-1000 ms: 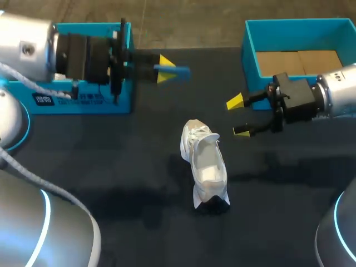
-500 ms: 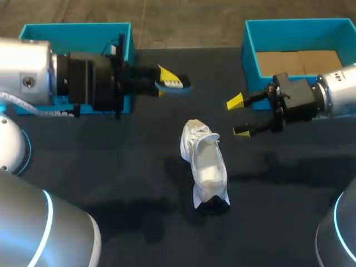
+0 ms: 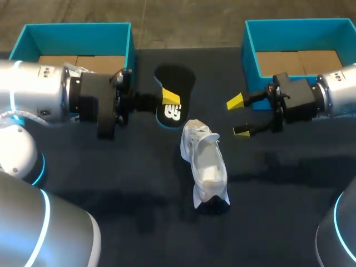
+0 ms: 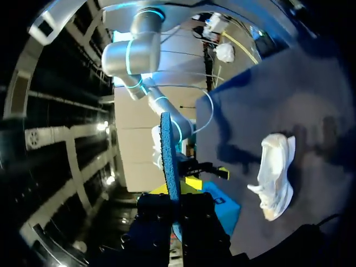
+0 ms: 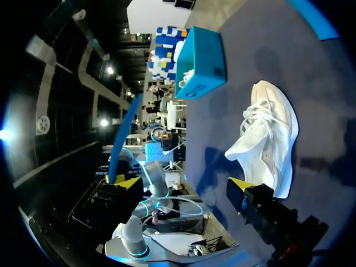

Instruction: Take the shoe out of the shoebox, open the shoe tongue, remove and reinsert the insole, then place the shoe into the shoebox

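"While the left gripper [image 3: 168, 103] pinches the black, blue-edged foam insole [image 3: 177, 83] just beside the white laced shoe [image 3: 206, 167], what might fail?"

"It's a thin edge hold. The insole could twist and jam at the shoe's mouth. The right gripper [image 3: 238, 117], on the shoe's other side, is spread wide and braces nothing."

White shoe [image 3: 206, 164] mid-table; black insole [image 3: 177, 80] raised nr it.
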